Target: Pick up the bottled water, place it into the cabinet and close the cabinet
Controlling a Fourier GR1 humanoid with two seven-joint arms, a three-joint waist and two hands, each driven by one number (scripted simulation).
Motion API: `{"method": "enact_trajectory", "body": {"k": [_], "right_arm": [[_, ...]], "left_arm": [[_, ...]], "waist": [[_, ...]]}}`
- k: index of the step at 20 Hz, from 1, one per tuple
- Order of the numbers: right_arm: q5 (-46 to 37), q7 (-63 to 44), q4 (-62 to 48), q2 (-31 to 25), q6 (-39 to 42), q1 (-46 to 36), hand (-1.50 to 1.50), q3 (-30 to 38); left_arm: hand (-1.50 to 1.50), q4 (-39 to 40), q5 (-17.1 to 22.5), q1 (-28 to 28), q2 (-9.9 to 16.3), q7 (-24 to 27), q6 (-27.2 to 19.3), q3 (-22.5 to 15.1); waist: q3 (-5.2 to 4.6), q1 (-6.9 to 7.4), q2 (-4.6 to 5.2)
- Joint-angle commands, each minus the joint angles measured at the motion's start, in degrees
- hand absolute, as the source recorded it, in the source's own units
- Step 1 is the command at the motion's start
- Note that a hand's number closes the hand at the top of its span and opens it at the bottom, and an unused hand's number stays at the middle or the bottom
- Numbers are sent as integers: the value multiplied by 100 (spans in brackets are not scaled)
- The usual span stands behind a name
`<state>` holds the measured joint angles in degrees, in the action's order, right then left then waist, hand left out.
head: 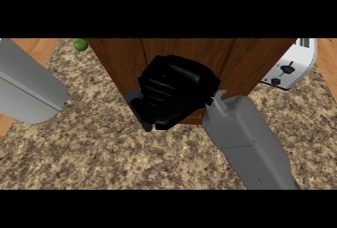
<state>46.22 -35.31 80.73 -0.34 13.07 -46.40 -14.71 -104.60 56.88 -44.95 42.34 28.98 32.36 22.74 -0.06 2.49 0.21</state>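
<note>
At the left edge of the frame, the left forearm (pixel 26 84) comes in as a broad grey shape from the upper left; its hand is out of view. Just right of it, at the top, a small green object (pixel 80 44) lies on the speckled granite counter (pixel 85 151), beside the cabinet's corner.

In the middle, the wooden cabinet (pixel 191 55) fills the upper centre. The right hand (pixel 172 91) sits over its lower front edge, back of the hand toward the camera, fingers curled down and under. Whether they close on anything I cannot tell: the hand hides whatever is below it, and the bottled water shows nowhere in the frame. It may be under the palm or already inside the cabinet; neither can be confirmed.

The right forearm (pixel 247 138) runs from the lower right up to that hand, so this arm is plainly the 1 nearer the cabinet front, and the coming move likely turns on that front lying directly under its fingers.

At the upper right stands a white toaster (pixel 293 64).
</note>
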Motion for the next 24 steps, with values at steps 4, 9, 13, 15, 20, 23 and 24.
{"method": "enact_trajectory", "body": {"k": [4,9,13,15,20,23,24], "right_arm": [[-657,920,-1163,-171,590,-673,150,531],[-938,1291,-1698,-291,620,-1274,150,897],[-1344,1781,-1638,-198,310,-1377,-150,891],[-1407,1913,-1651,-232,298,-1491,-150,889],[-1599,2029,-1869,-300,-178,-1778,-150,963],[-1474,1934,-1835,-280,-205,-1809,-150,950],[-1455,1855,-1854,-404,-122,-1894,-150,963]], "left_arm": [[-150,-46,-390,-115,-531,10,339,55],[-150,-102,-209,95,-429,-279,182,147],[-150,106,-153,138,-468,-242,353,247],[-150,-85,-186,136,-460,-439,163,123],[-150,-55,-253,213,-444,-428,345,118],[-150,194,-425,402,-549,-385,357,39],[-150,55,-400,428,-534,-448,371,-51]], "waist": [[6,-63,-6],[6,-53,19],[0,-47,15],[6,-60,27],[-1,20,52],[-9,-51,40],[-5,-58,44]]}}
